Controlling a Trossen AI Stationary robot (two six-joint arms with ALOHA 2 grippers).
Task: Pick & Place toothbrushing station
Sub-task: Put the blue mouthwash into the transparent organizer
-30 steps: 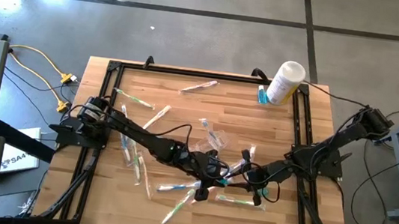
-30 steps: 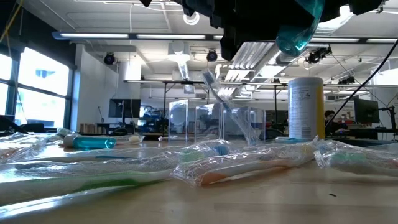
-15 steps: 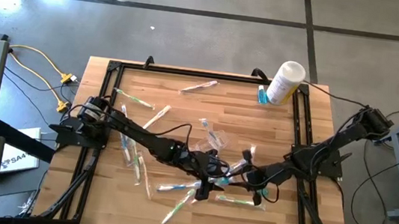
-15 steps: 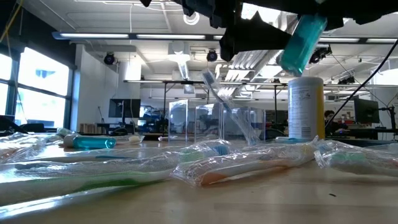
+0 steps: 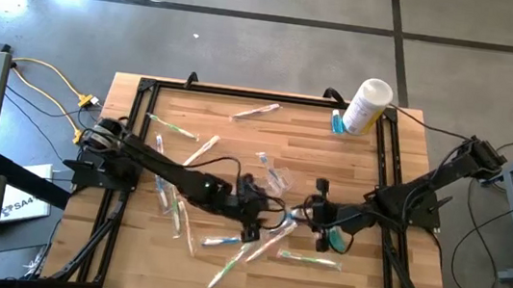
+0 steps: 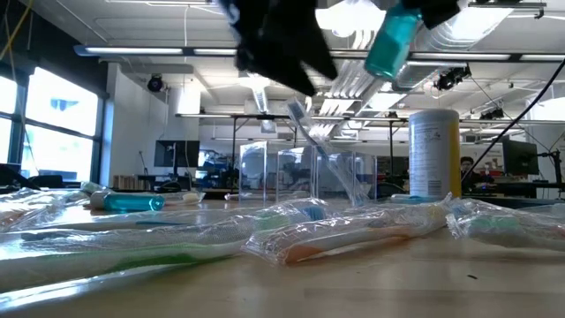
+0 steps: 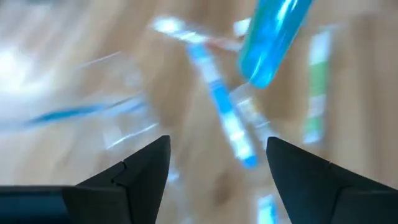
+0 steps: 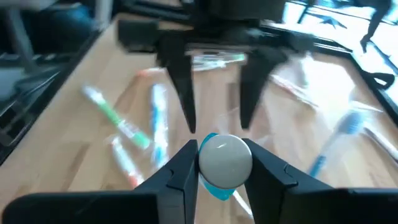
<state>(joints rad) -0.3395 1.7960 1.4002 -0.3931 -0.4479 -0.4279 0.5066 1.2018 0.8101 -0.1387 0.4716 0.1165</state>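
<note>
A small teal tube [image 6: 392,41] with a white cap hangs high above the table, with my right gripper [image 8: 224,171] shut on it. In the high view that gripper [image 5: 307,211] is right of the table's middle. My left gripper [image 7: 217,168] stands open just left of it [image 5: 260,217], empty, with the tube [image 7: 271,38] ahead of its fingers. Several slim toothbrushes in clear wrappers lie flat on the wood, among them a green one [image 5: 306,259] and a white one [image 5: 258,112]. My right gripper pinches the tube between its two fingers at the cap end [image 8: 225,160], one finger on each side. The cap faces back toward the wrist and the body slants away below it. The tube is lifted clear of the table and tilted, with its lower end [image 6: 381,67] down.
A white bottle [image 5: 368,105] stands at the far right corner with another teal tube [image 5: 337,124] beside it. Wrapped toothbrushes [image 6: 353,231] lie scattered over the table's middle and left. A black frame [image 5: 136,92] runs along the table's edges.
My left gripper has opened, let go of the teal tube and drawn back toward the table's left edge. My right gripper has kept hold of the tube and shifted a little toward the left. The tube now hangs more tilted.
</note>
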